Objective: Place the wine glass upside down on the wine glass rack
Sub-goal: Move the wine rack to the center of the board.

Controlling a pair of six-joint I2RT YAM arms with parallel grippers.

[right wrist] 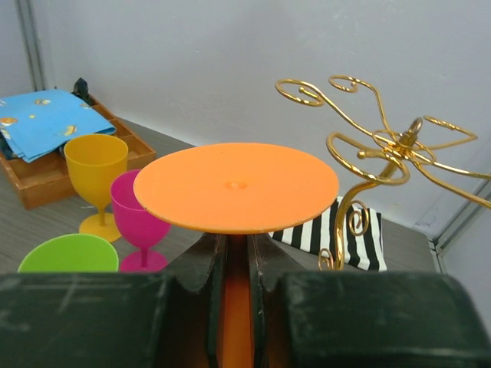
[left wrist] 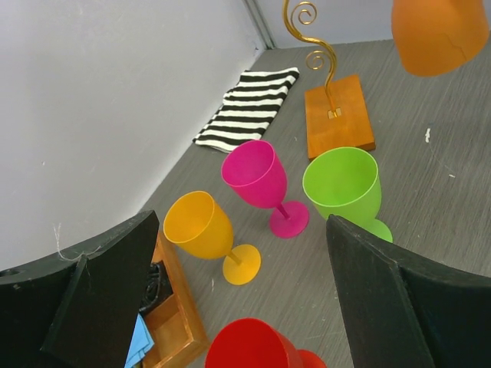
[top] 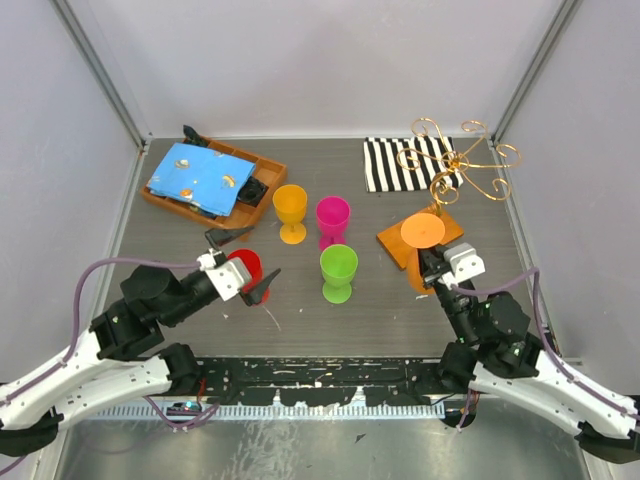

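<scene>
An orange wine glass (right wrist: 236, 186) hangs upside down with its flat foot on top. My right gripper (right wrist: 236, 264) is shut on its stem, just under the foot. In the top view the glass (top: 423, 230) is at the near side of the wine glass rack (top: 460, 165), a gold wire stand with curled arms on an orange-brown base (top: 393, 243). The left wrist view shows its bowl (left wrist: 437, 31) off the table, right of the rack base (left wrist: 337, 115). My left gripper (top: 250, 275) stands wide open beside a red glass (top: 245, 266), holding nothing.
Yellow (top: 290, 210), magenta (top: 333, 218) and green (top: 338, 268) glasses stand upright mid-table. A wooden tray (top: 262, 190) with a blue cloth (top: 195, 178) sits at the back left. A black-and-white striped cloth (top: 395, 165) lies behind the rack. Grey walls close the back and sides.
</scene>
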